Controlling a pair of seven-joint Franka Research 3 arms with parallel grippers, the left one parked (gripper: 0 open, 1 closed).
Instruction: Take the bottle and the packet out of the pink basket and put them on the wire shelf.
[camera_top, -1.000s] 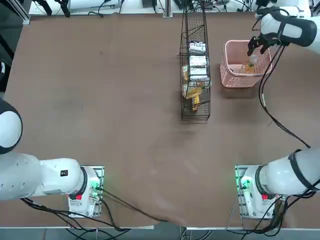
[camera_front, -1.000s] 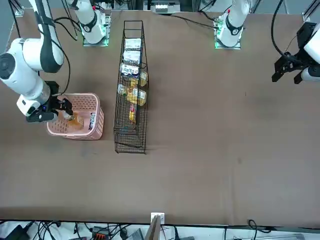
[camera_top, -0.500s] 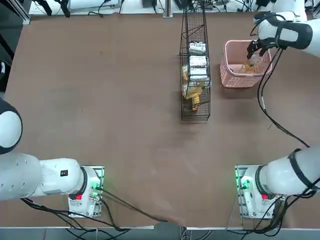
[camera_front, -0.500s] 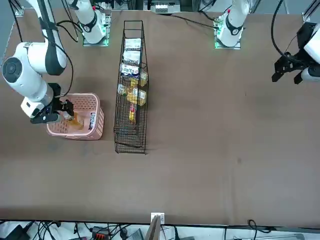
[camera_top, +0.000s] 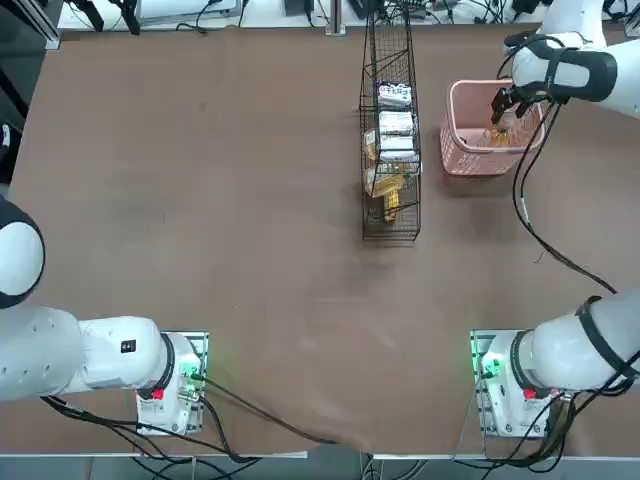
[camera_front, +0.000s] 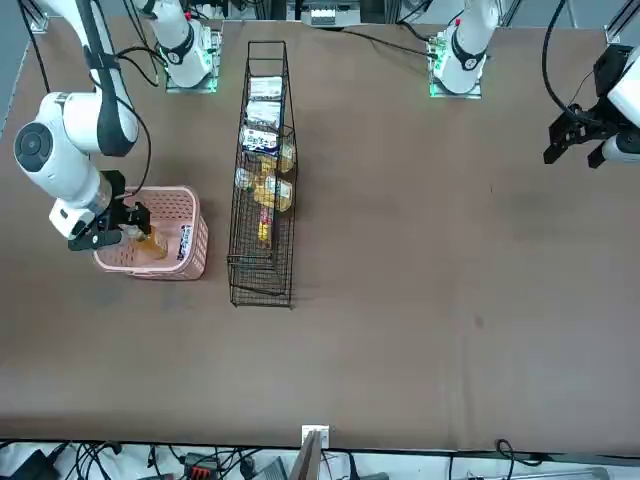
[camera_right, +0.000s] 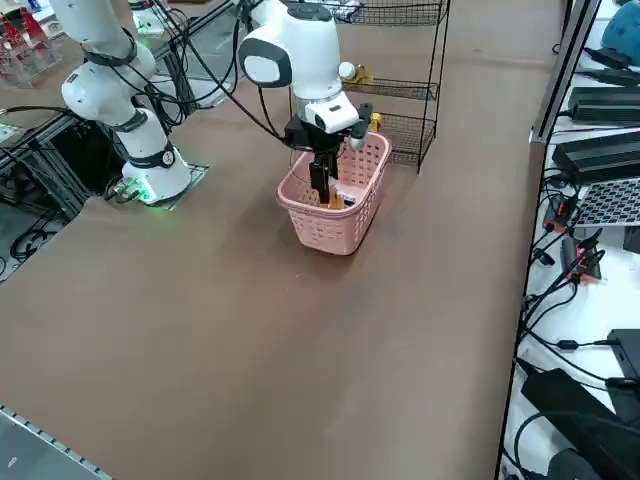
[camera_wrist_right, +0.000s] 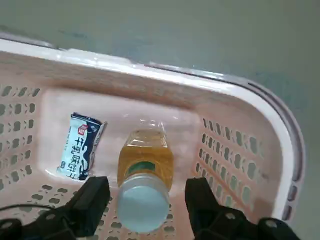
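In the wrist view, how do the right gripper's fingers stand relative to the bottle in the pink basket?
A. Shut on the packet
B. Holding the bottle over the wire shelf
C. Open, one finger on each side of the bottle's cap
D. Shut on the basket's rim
C: the right gripper is open inside the pink basket, its fingers flanking the capped end of the bottle; the packet lies apart beside it.

The right arm (camera_top: 575, 70) is built of glossy white rounded segments with dark bands at the joints. Its right gripper (camera_wrist_right: 145, 200) is black, with two blocky matte fingers (camera_wrist_right: 92, 200). A thin black cable (camera_top: 530, 215) trails along the arm to its base (camera_top: 505, 385), lower right, which glows green beside a red mark.
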